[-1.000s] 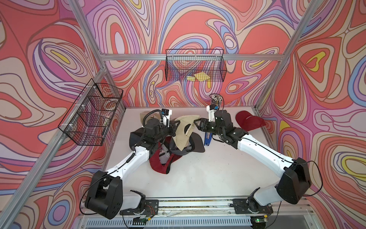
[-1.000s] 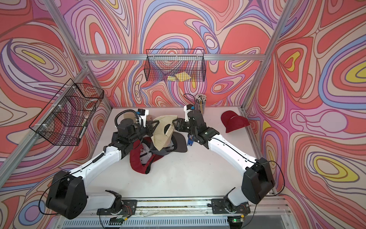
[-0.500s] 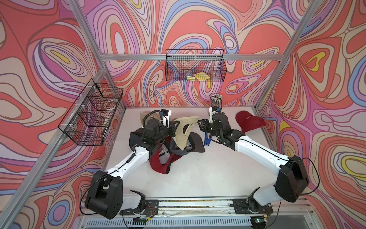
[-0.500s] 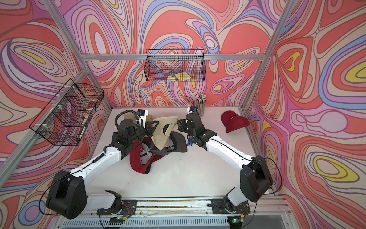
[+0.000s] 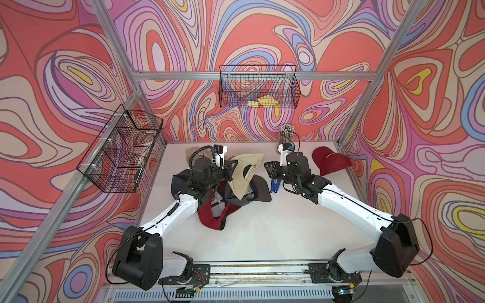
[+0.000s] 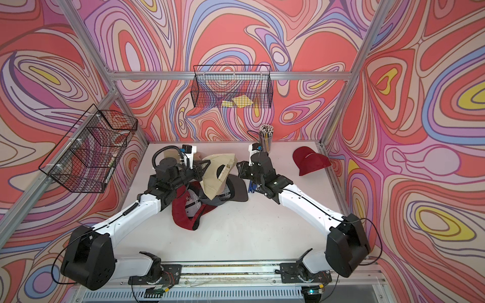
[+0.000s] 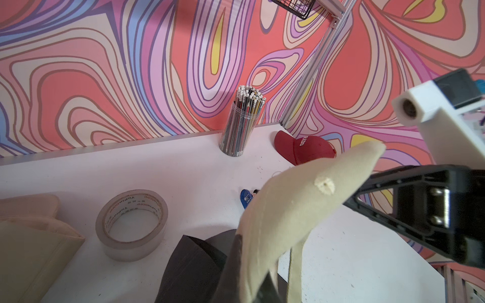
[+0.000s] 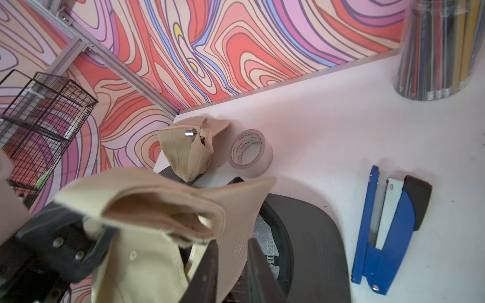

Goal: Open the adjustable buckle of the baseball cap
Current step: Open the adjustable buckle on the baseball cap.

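The beige baseball cap hangs above the pile in mid-table. My left gripper is shut on its crown and holds it up. In the left wrist view the cloth runs down into that gripper. My right gripper sits just off the cap's right edge. In the right wrist view its fingers stand a narrow gap apart, and the stitched brim shows in the gap. This cap's buckle is hidden.
Under the held cap lie a dark grey cap and a maroon cap. A second beige cap, a tape roll, a blue stapler, a pencil cup and a red cap stand around. Wire baskets hang on the walls.
The right gripper's jaws have narrowed while its tips drew back a little off the cap's right edge, and its wrist has turned a little. The left arm and the held cap have not moved.
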Available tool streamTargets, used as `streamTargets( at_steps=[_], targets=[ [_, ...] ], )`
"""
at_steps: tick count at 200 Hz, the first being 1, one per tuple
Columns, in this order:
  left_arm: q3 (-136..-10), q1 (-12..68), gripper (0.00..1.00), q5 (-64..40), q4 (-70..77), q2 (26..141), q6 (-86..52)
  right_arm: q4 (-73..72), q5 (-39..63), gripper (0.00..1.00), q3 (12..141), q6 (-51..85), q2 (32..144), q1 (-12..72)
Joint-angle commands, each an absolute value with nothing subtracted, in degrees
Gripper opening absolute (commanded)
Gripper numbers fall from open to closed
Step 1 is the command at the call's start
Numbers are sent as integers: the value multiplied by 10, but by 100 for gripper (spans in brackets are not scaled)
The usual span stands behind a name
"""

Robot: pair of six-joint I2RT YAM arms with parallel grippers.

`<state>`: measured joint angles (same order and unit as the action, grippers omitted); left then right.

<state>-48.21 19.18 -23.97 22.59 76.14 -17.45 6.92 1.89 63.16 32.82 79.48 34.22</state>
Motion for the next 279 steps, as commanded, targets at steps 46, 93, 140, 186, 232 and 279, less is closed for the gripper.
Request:
streamTargets(
  at_steps=[46, 93, 140, 186, 232, 279],
  targets=[
    [-504, 181, 0, -258, 223, 763, -172, 111, 67, 53, 648, 99, 747, 341],
    [-529, 181, 0, -292, 197, 781, -155, 125, 80, 52, 707, 9, 783, 339],
    [-532, 181, 0, -306, 196, 787, -153, 147, 98, 49, 752, -26, 828, 339],
    [-533, 180, 0, -315, 196, 784, -148, 176, 94, 32, 785, -56, 860, 337],
    [-541, 180, 6, -323, 186, 786, -134, 187, 125, 0, 793, -86, 864, 333],
    [-574, 181, 49, -362, 141, 794, -47, 197, 105, 0, 816, -120, 865, 327]
  ],
)
